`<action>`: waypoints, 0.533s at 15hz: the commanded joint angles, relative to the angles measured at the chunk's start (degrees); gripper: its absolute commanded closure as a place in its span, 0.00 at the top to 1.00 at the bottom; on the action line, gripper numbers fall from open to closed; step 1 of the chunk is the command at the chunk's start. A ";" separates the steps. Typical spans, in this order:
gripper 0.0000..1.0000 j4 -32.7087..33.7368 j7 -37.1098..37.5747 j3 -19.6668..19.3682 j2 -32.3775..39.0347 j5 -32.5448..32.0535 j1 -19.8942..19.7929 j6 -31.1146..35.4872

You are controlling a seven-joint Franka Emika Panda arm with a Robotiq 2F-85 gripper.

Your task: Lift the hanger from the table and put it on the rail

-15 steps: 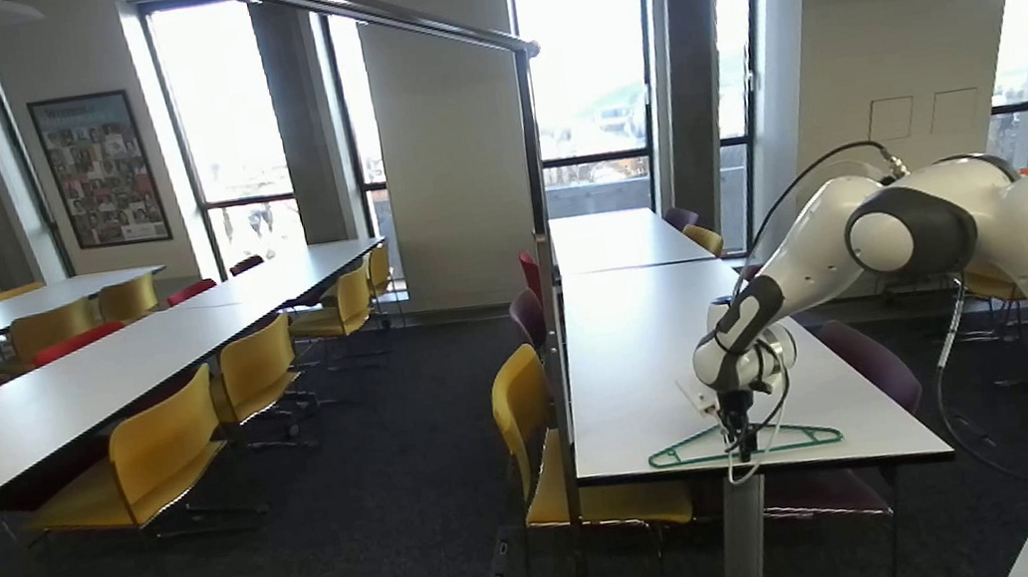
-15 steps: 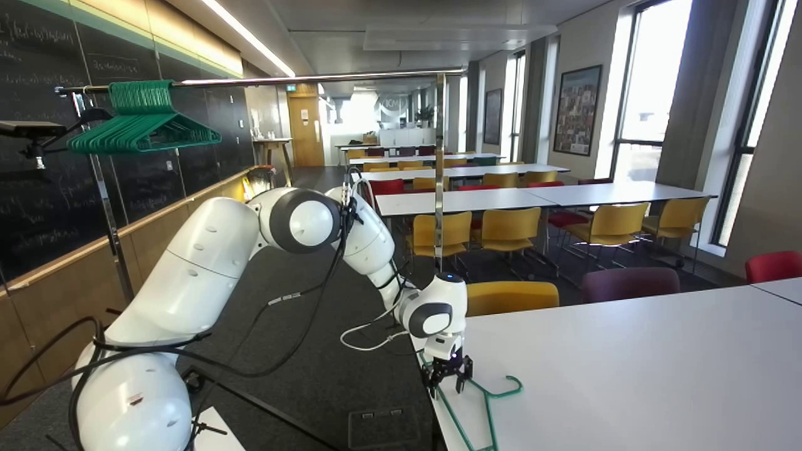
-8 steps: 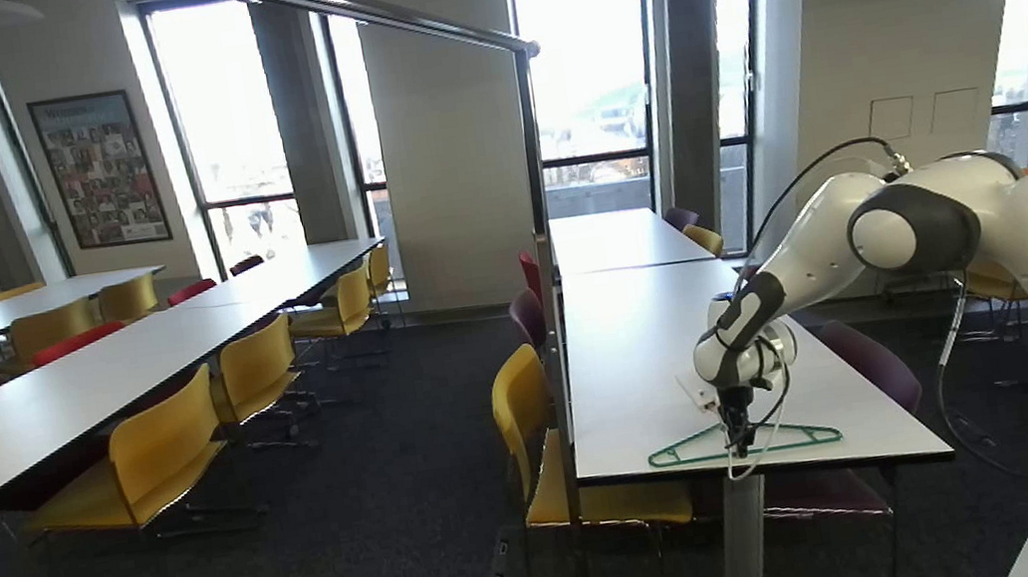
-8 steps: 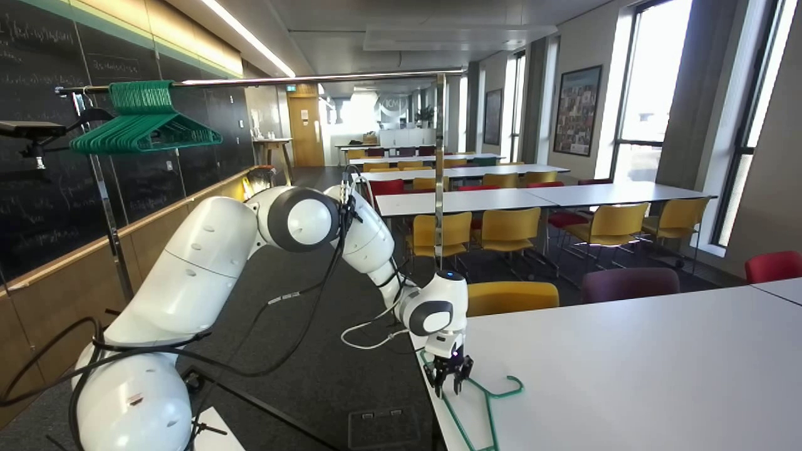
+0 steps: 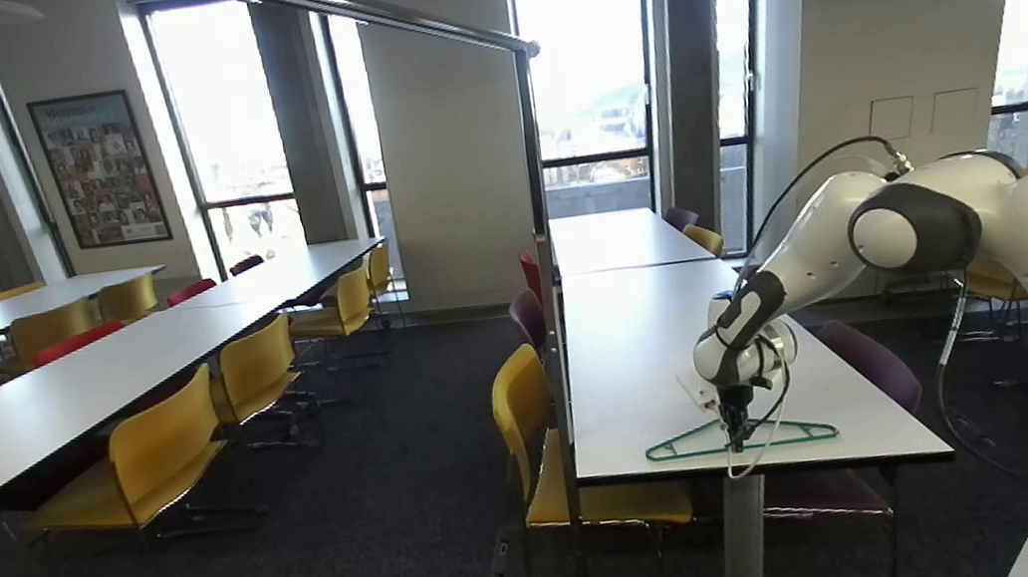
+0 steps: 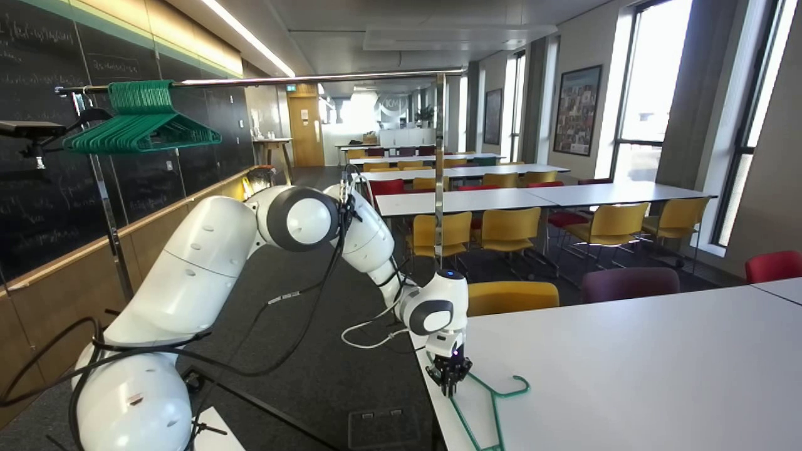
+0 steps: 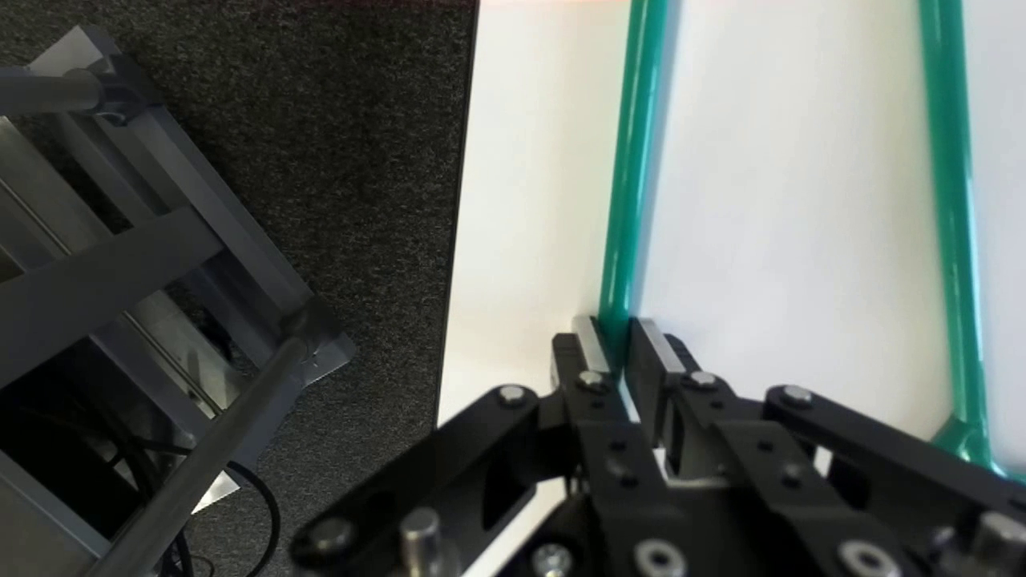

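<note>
The thin green hanger (image 7: 635, 160) lies flat along the near edge of the white table (image 7: 785, 208). In the wrist view my gripper (image 7: 614, 327) has come together on the hanger's long straight bar, one pad (image 7: 659, 344) on each side of it. An exterior view shows the gripper (image 6: 449, 393) pointing down at the tabletop, with the hanger's hook (image 6: 522, 385) to its right. Its fingers hide a short stretch of the bar. In both exterior views the grey metal rail (image 6: 376, 76) (image 5: 396, 18) runs high above table level.
Several green hangers (image 6: 144, 134) hang bunched at one end of the rail. The rack's upright post (image 5: 541, 224) stands beside the table, close to a yellow chair (image 5: 521, 398). A grey metal frame (image 7: 120, 288) is on the floor past the table edge in the wrist view.
My jaws have closed from wide apart onto the hanger's bar. The hanger has shifted slightly inward on the table. The hangers on the rail sway a little.
</note>
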 commanded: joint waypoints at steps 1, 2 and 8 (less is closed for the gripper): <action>0.00 -2.73 0.93 -0.66 -1.84 -0.10 0.75 1.46; 0.02 -2.67 0.95 -0.68 -1.80 -0.11 0.75 1.42; 0.02 -2.72 1.61 -1.13 -1.99 -0.30 1.09 1.80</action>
